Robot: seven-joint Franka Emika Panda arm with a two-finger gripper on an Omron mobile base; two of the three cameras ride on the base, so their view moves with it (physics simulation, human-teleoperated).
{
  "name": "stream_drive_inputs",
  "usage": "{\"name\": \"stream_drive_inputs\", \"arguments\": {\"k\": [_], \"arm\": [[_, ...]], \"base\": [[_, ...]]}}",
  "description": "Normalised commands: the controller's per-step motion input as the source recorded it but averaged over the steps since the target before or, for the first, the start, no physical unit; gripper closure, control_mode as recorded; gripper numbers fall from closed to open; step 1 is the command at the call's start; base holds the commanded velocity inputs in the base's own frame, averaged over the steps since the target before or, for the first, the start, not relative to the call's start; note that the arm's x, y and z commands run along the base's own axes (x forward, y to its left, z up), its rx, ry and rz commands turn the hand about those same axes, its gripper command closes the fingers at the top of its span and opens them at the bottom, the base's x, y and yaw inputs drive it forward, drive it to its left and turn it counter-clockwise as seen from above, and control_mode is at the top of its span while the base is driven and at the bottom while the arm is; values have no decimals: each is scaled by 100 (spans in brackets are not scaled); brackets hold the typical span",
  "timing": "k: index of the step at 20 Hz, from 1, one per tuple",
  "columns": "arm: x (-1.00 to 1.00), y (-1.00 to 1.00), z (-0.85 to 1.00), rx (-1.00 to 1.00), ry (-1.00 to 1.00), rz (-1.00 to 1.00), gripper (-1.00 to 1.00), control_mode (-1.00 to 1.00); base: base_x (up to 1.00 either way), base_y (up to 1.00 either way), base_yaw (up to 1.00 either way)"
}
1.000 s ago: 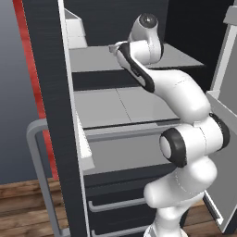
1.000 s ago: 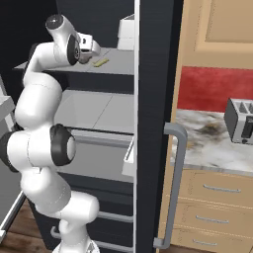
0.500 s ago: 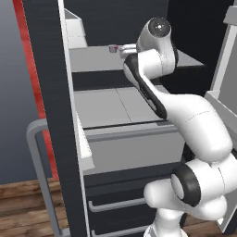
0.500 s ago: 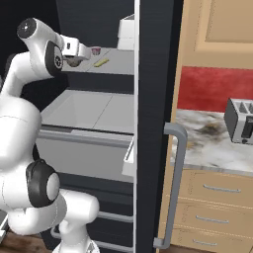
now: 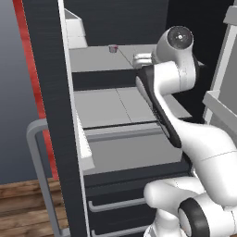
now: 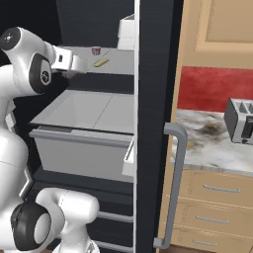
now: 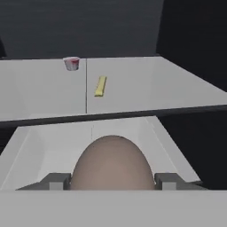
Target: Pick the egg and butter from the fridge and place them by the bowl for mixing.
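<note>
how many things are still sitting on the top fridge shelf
2: a thin pale-yellow butter stick lying mid-shelf, and a small grey cup-like thing with a reddish rim behind it, nearer the back. The brownish egg is off the shelf, between the jaws. The shelf's far corners are partly hidden.

Grey toaster (image 6: 239, 120) on marbled counter (image 6: 207, 148)

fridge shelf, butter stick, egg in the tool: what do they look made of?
Fridge shelf: light grey, smooth, faint sheen, probably plastic or glass.
Butter: flat matte pale-yellow stick, soft-looking solid, no wrapper visible.
Egg: tan matte rounded shell, held between the tool tips.
All rendered, so uncertain.
</note>
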Motion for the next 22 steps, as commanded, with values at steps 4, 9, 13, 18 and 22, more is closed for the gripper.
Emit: {"name": "stream_drive_inputs", "arguments": {"k": [4, 9, 13, 18, 22], "arm": [[0, -10, -15, 1, 25, -5, 100, -100], [0, -6, -17, 0, 23, 0, 100, -100], [-3, 0, -18, 15, 0, 0, 100, -100], [0, 0, -20, 9, 3, 0, 100, -100], [0, 0, -5, 0, 8, 0, 100, -100]], "base": [[0, 0, 0], [0, 0, 0], [0, 0, 0], [0, 0, 0], [0, 0, 0]]}}
